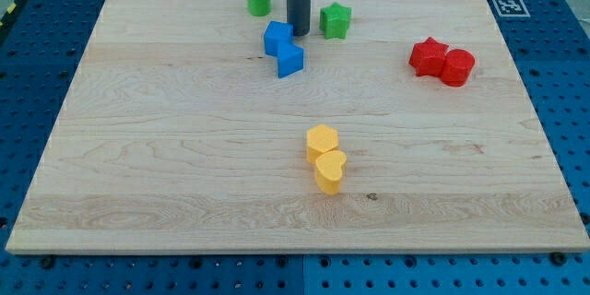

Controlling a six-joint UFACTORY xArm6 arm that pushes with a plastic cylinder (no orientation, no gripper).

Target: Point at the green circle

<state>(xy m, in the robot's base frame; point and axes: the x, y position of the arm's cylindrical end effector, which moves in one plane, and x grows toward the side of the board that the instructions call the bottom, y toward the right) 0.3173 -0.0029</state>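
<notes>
The green circle point(259, 0) is a short green cylinder near the view's top, left of centre. My tip point(299, 34) is the lower end of the dark rod that comes down from the view's top edge. It rests to the right of and a little below the green circle, apart from it. It stands right beside the upper of two blue blocks point(277, 37), whose lower neighbour point(289, 59) touches it. A green star-shaped block point(336, 20) lies just right of the rod.
A red star-like block point(428, 56) and a red cylinder point(457, 67) touch at the view's right. Two yellow blocks, one point(322, 141) above the other point(329, 171), touch at lower centre. The wooden board point(138, 147) lies on a blue pegboard.
</notes>
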